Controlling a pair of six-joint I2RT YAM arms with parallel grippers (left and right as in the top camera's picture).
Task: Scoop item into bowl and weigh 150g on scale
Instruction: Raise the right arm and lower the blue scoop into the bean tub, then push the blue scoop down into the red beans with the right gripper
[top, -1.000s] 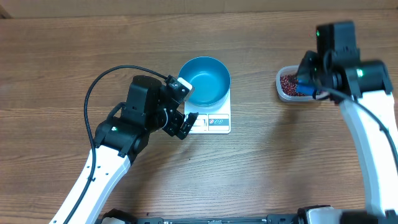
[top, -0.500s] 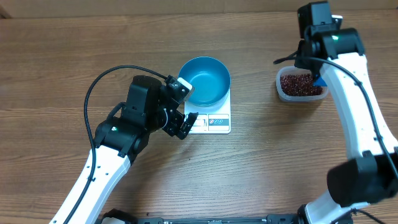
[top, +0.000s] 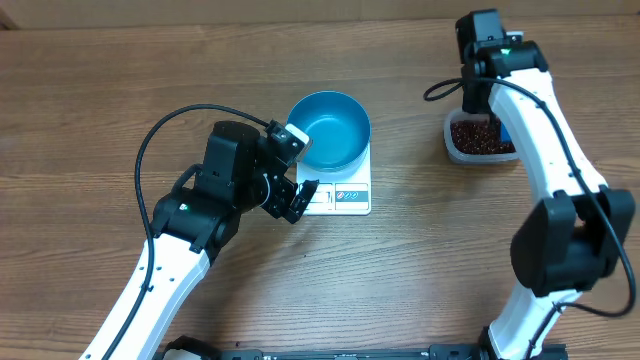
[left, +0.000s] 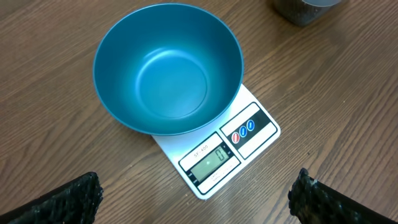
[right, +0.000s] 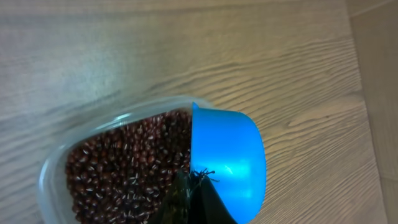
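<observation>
Your left end effector (top: 300, 165) stands with its fingers wide apart, holding nothing, just off the left side of the scale (top: 345, 195). The scale lies near the middle of the tabletop (top: 450, 260), a little toward the far edge, with its display strip facing the near edge. The bowl (top: 330, 128) sits upright on the scale and covers its far half.

Your right end effector (right: 189, 193) is over by the far right corner, fingers together. They appear to be clamped on the scoop (right: 227, 158), though the wrist view hides the handle itself. The scoop hangs tilted at the tub's (right: 50, 180) right rim, its rounded back turned to the camera and its edge just above the beans (right: 124, 171). The beans lie in a loose heap inside the tub, well apart from the bowl.
</observation>
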